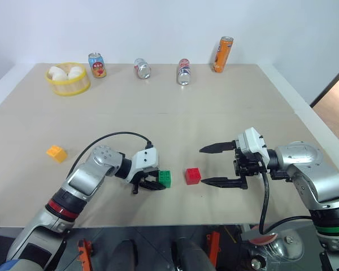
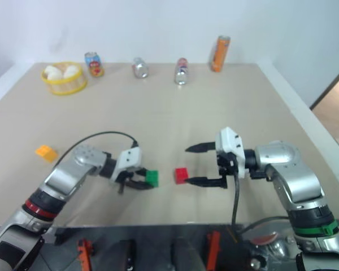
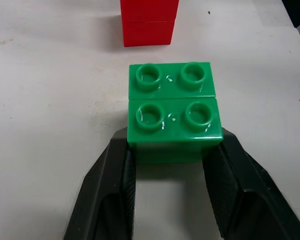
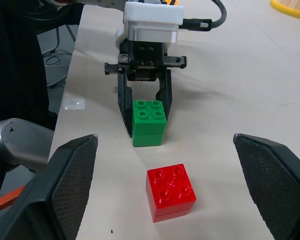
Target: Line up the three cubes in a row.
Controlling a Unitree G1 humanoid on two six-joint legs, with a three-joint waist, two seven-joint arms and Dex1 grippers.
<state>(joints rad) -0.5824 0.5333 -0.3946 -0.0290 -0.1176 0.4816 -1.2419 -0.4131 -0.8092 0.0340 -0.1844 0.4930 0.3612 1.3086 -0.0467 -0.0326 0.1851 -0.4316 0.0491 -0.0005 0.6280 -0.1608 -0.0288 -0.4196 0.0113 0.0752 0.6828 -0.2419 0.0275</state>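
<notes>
The green cube rests on the table near the front edge, studs up. My left gripper is shut on it, one black finger against each side. The red cube stands just to the right of the green one, a small gap between them. My right gripper hovers to the right of the red cube, open wide and pointing at it, touching nothing. The orange-yellow cube lies alone far to the left. In the right wrist view, the red cube sits in front of the green cube.
A yellow basket of white eggs stands at the back left. Along the back are an upright can, two cans lying down and a tall orange can. The table's front edge runs close below both grippers.
</notes>
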